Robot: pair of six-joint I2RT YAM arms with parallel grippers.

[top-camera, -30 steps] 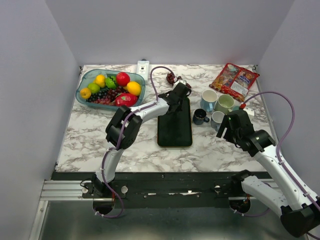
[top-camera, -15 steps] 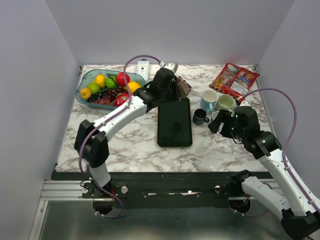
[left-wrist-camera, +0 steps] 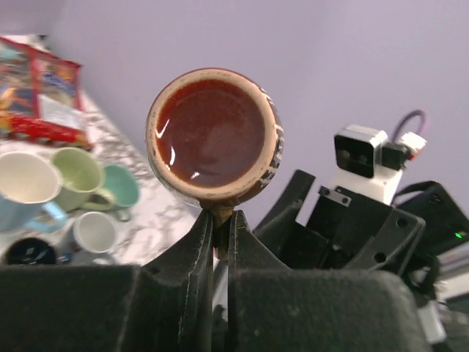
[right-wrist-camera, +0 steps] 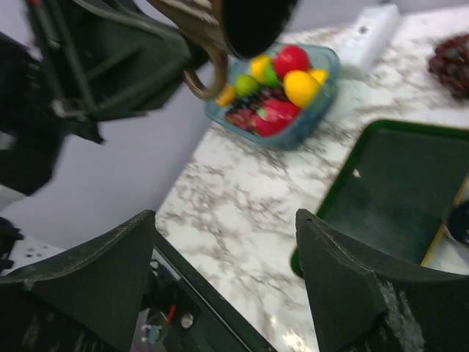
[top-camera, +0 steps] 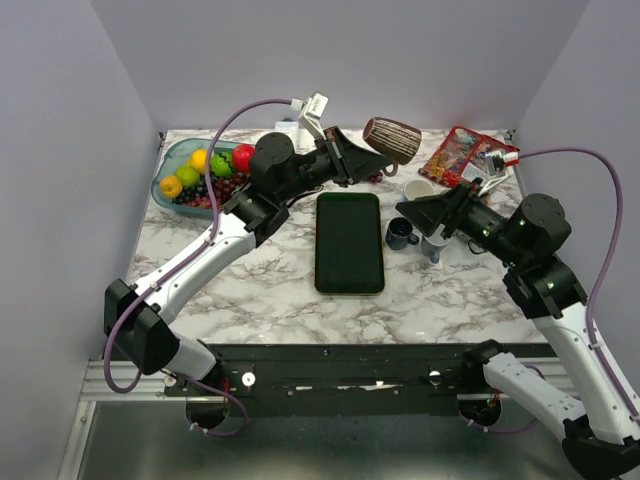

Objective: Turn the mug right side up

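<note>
The left arm reaches up over the far side of the table [top-camera: 200, 290], its left gripper [top-camera: 358, 160] pinched tight on the handle of the brown mug [top-camera: 392, 138], which it holds sideways in the air. The right gripper [top-camera: 410, 212] gapes wide, holding nothing, by the cups [top-camera: 418, 195].

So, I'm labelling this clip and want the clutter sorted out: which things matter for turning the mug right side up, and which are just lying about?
In the job: brown mug, held aloft on its side, gripped by its handle in the left pincer; right pincer, open, facing it.
Lying about: fruit bowl, green tray, spare mugs, snack packets.
</note>
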